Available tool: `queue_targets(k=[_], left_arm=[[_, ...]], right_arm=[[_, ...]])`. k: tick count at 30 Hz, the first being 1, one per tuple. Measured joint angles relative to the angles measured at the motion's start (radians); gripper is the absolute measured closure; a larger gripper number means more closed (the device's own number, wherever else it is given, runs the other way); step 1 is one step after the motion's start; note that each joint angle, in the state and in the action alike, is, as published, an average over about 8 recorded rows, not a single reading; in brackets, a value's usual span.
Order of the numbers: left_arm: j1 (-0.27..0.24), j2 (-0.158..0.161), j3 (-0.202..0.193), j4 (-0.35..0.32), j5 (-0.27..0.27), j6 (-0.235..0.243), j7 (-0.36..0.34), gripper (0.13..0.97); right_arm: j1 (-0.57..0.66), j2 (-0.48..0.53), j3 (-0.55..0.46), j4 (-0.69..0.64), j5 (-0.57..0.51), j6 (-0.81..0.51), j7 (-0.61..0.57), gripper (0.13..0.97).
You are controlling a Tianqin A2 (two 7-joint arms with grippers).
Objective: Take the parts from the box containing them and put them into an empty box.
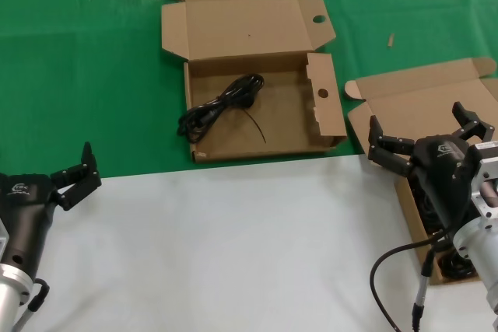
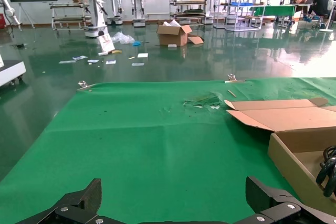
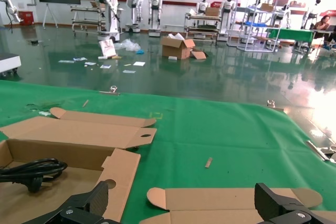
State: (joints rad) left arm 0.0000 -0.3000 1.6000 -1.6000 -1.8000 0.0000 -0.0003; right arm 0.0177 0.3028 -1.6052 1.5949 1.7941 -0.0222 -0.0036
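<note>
One cable bundle (image 1: 220,106) lies in the holed box (image 1: 327,106).

Bright even indoor light, glossy floor (image 2: 157,45) glare, soft shadows, sharp focus

worktop (image 1: 93,60): green cloth on the far part, white sheet (image 1: 218,246) across the near part.
far centre: open holed box (image 1: 257,75), on the green.
right: second open box (image 1: 420,106), on the green and the white sheet's edge.
</note>
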Motion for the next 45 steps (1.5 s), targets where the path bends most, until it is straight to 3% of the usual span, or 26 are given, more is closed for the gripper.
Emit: queue_targets(k=[45], left_arm=[[0.0, 0.0, 0.0, 0.0, 0.0, 0.0, 0.001, 0.132]], right_arm=[[0.0, 0.0, 0.0, 0.0, 0.0, 0.0, 0.0, 0.129]])
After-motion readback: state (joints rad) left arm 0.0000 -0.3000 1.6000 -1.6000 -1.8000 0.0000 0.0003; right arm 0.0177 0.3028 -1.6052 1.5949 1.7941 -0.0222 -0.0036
